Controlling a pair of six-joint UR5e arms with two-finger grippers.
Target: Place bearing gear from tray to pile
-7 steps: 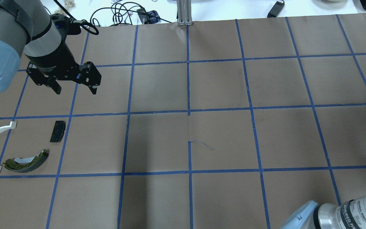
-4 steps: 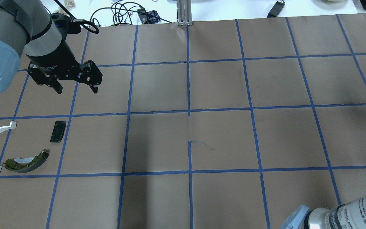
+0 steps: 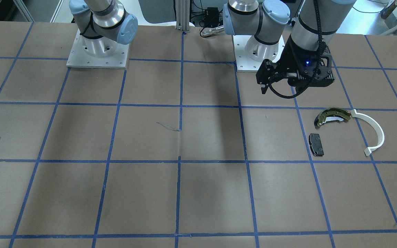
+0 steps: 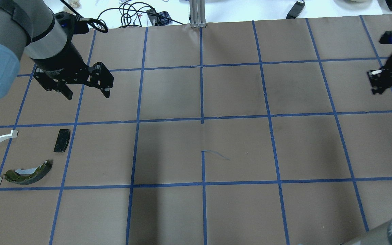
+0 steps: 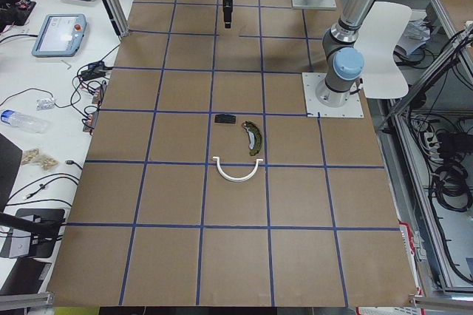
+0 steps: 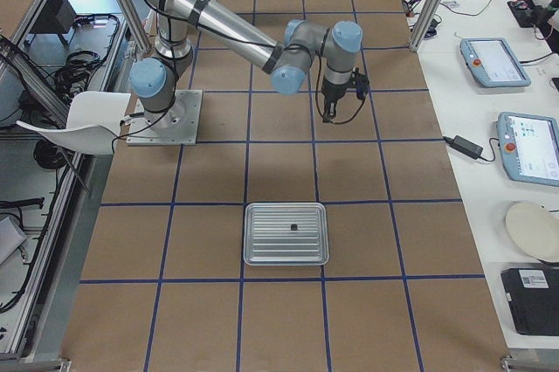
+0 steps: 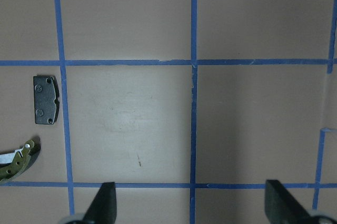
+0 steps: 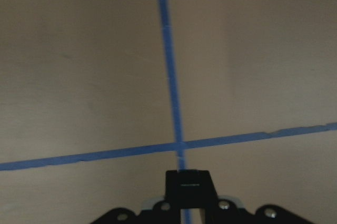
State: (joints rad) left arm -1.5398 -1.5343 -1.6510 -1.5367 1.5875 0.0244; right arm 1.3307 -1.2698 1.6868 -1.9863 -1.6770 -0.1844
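exterior right view: bearing gear (image 6: 293,229), a tiny black speck, lies near the centre of the ridged silvery tray (image 6: 262,245). left gripper (image 4: 88,96) jaws spread wide; right gripper (image 8: 188,182) fingers closed on a small black thing, well apart from the tray.

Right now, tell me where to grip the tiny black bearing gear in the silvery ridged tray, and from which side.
Probably from straight above, pinching the tiny black bearing gear across its body. It lies alone mid-floor in the silvery ridged tray, clear of the rim, so nothing blocks a top approach. Its stub's direction is too small to tell.
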